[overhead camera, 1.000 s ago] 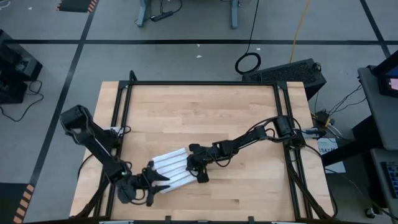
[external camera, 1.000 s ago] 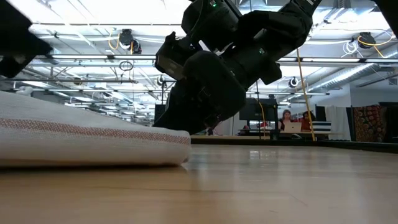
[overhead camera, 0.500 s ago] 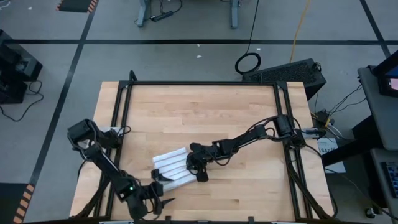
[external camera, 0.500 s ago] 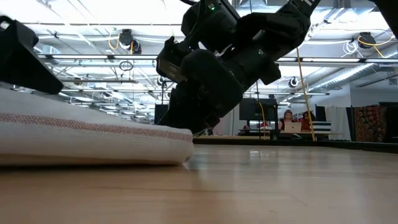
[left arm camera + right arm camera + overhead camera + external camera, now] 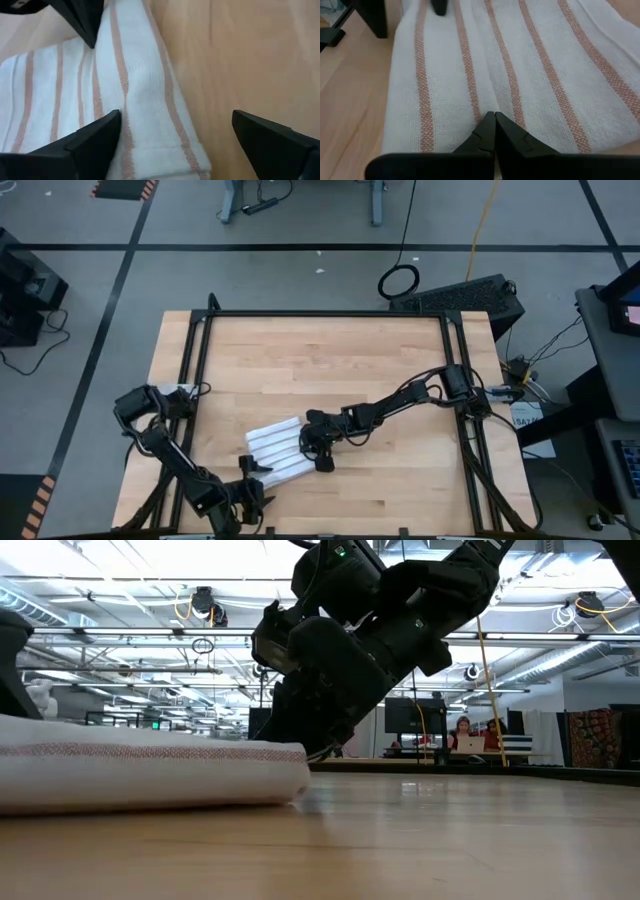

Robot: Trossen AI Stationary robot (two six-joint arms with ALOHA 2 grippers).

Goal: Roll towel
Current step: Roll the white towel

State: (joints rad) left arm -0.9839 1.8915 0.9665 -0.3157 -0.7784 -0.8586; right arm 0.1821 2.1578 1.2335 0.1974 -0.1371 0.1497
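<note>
1. The towel lies folded and flat just below the middle of the high view, not yet rolled.
2. The right gripper, fingers pressed together, rests on the towel's right end, pinning it.
3. The left gripper, fingers spread wide, sits at the lower-left end, touching nothing I can confirm.
4. Good practice: grip that end's full width, turn it over tightly, and keep the stripes aligned.

surface: light wooden table inside a black metal frame | on it: striped towel, folded into a flat bundle, lying at about 7 o'clock from the table's centre, near the front edge | rest of the boards: bare wood
</note>
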